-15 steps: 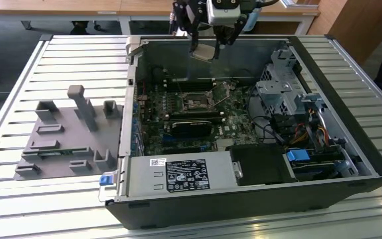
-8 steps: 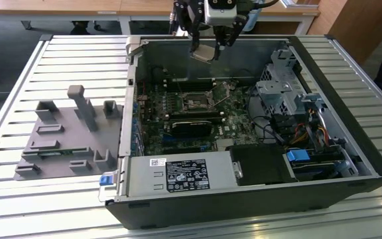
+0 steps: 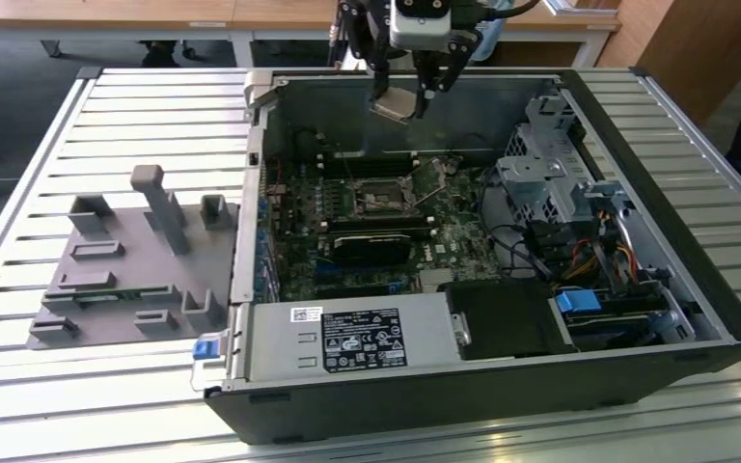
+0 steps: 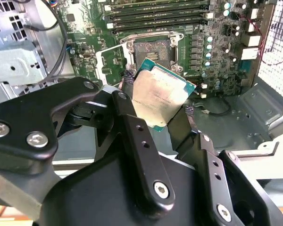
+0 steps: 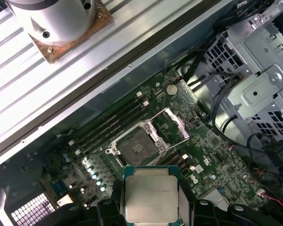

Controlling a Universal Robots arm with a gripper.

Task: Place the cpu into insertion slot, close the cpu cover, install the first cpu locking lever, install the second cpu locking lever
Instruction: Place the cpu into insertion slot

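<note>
Step one is in hand — the gripper (image 3: 405, 98), clamped on the cpu (image 5: 151, 195), holds it tilted above the open computer case (image 3: 409, 415), well apart from the bare insertion slot (image 5: 136, 146) with its cpu cover (image 5: 178, 123) raised — seating it, I judge, calls for levelling and squaring.

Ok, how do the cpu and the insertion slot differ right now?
The cpu is silver-topped and held aloft in the end effector. The insertion slot is dark, empty and fixed on the motherboard, its cpu cover raised. Both are square.
</note>
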